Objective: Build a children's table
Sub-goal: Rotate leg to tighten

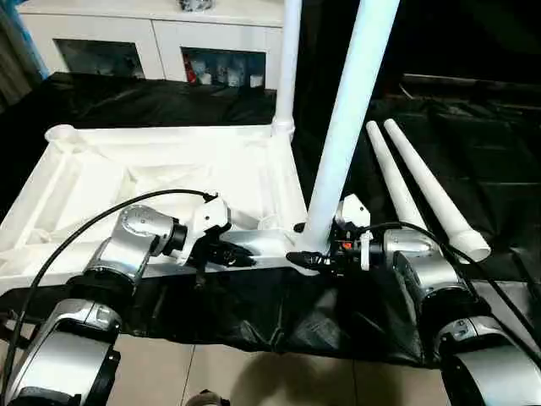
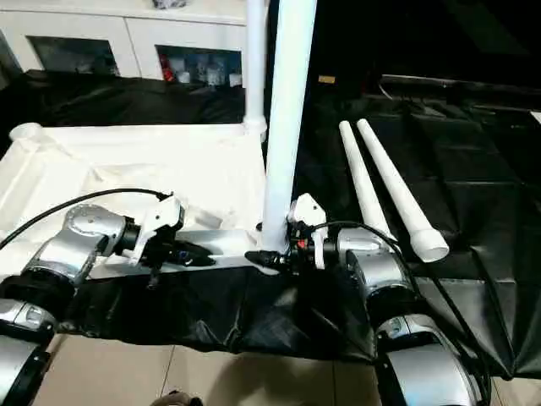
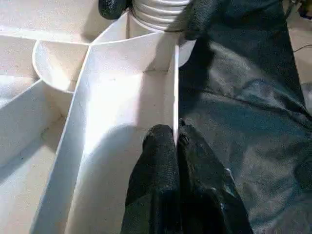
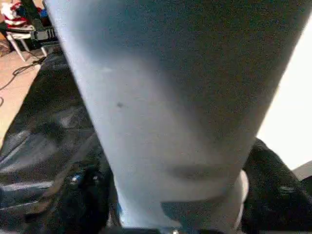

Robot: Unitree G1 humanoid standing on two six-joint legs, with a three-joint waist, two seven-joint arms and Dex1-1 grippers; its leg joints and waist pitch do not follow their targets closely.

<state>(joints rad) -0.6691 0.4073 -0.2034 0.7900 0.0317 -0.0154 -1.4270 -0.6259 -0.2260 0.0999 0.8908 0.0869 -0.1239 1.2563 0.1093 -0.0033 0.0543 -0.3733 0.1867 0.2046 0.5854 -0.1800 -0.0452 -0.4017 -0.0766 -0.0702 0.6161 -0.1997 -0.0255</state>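
Left eye view: both silver forearms reach forward and bend inward toward the near edge of the tabletop (image 1: pixel 161 173), which lies upside down on a black sheet (image 1: pixel 473 152), ribbed underside up. Left gripper (image 1: pixel 230 253) points sideways along the near rim, fingers clamped shut on that thin rim wall; left wrist view shows the two black fingers (image 3: pixel 161 165) pinched together with the rim edge between them. Right gripper (image 1: pixel 306 256) points inward at the near right corner, its fingers set around the base of a leg (image 1: pixel 347 127) that stands upright, tilted a bit, in that corner socket. Right wrist view shows a black finger (image 4: pixel 273 185) on each side of the tube, so jaws are spread about the leg's width; real squeeze or just touching, cannot tell. A second leg (image 1: pixel 288 59) stands upright in the far right corner socket. Two more legs (image 1: pixel 423 182) lie side by side on the sheet right of the tabletop, near the right forearm, apart from the gripper. Far left corner socket (image 1: pixel 61 134) is open. White cabinet (image 1: pixel 152 38) with glass doors stands behind the sheet. Black cables loop over both wrists.
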